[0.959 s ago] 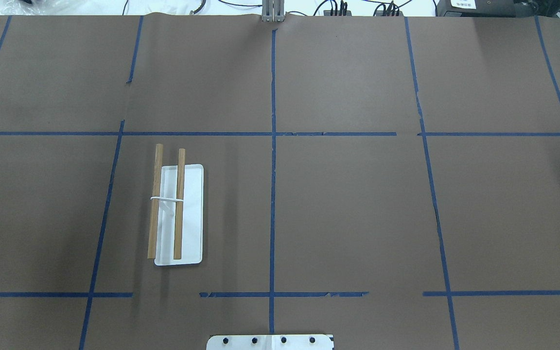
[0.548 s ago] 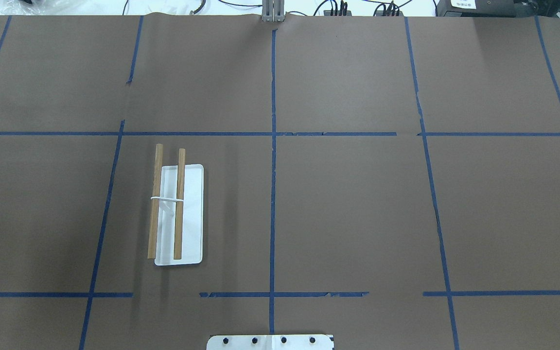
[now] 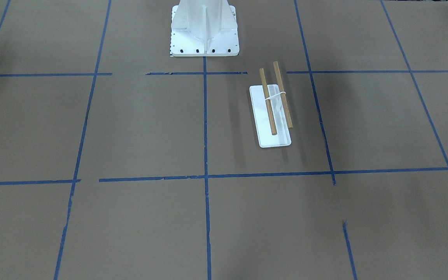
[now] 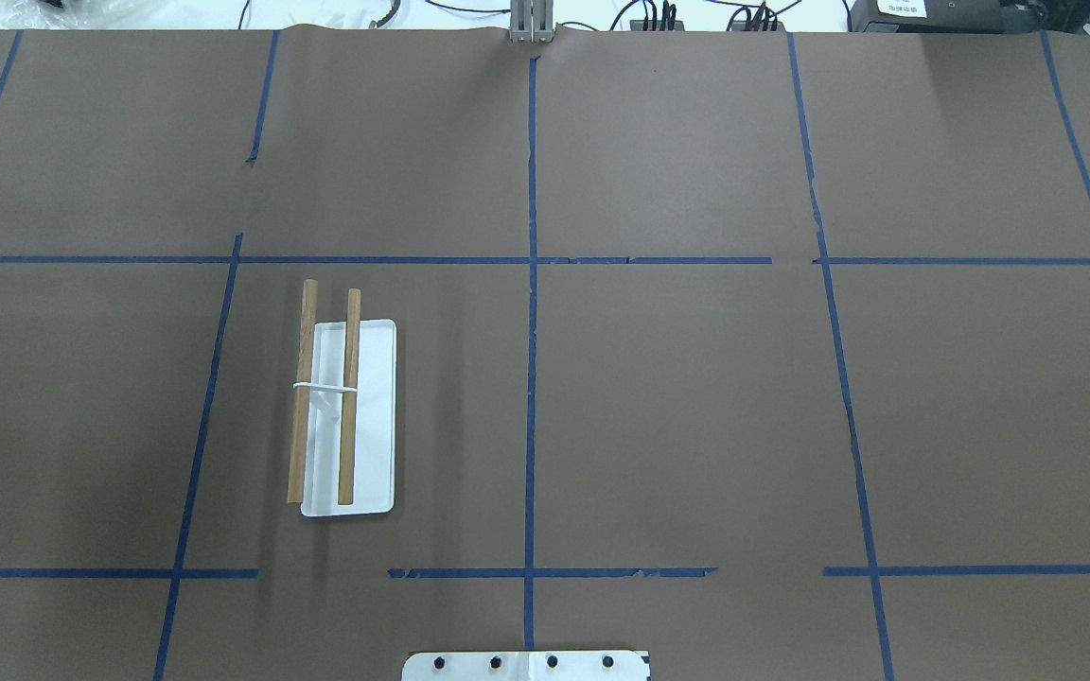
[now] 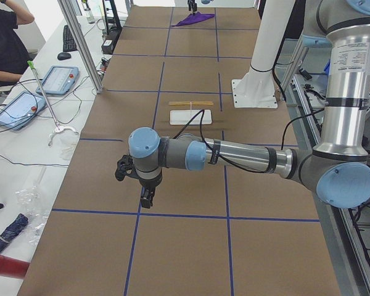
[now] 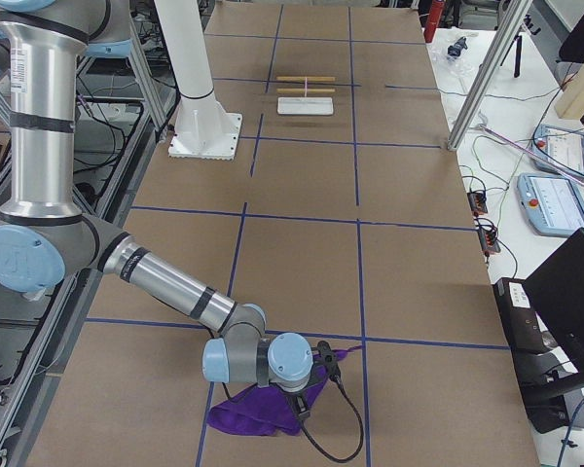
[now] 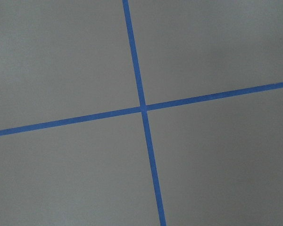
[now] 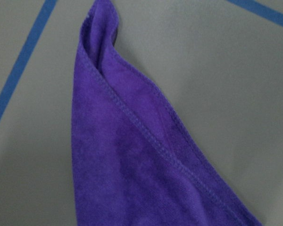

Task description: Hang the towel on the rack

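Table (image 4: 696, 397): covered in brown paper, marked into squares by blue tape (image 4: 532, 378).
Left arm (image 5: 234, 154): stretched out low over the table's left end, well away from the rack.
Right arm (image 6: 165, 282): reaches down to the table's right end.
Rack (image 4: 370, 426): white flat base with two wooden bars (image 4: 349, 397) raised over it, side by side; it stands in the robot's left half, both bars bare.
Towel (image 6: 258, 413): deep purple, bunched on the paper at the right end, far from the rack; the right wrist view shows a stitched hem.
Left gripper (image 5: 146, 198): points down above a tape crossing; jaw state cannot be told.
Right gripper (image 6: 300, 401): down at the towel; jaw state cannot be told.
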You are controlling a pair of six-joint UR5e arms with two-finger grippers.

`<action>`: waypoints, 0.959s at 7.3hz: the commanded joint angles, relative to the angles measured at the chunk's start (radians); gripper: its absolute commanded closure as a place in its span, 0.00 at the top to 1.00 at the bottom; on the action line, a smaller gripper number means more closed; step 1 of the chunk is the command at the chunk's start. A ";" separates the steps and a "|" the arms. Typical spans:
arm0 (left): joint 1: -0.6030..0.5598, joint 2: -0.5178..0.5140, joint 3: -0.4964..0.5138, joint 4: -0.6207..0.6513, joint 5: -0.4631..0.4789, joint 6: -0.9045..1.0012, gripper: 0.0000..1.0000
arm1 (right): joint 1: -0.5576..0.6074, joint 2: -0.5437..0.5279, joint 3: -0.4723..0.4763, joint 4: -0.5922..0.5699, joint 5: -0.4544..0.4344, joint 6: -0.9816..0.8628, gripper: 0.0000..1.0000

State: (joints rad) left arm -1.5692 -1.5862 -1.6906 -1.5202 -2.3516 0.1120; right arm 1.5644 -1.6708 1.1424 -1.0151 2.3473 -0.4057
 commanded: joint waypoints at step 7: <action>0.002 0.000 0.000 0.000 -0.002 0.000 1.00 | -0.057 0.025 -0.092 0.001 -0.057 -0.031 0.42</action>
State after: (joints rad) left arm -1.5679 -1.5861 -1.6895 -1.5202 -2.3530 0.1120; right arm 1.5085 -1.6488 1.0464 -1.0146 2.2897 -0.4362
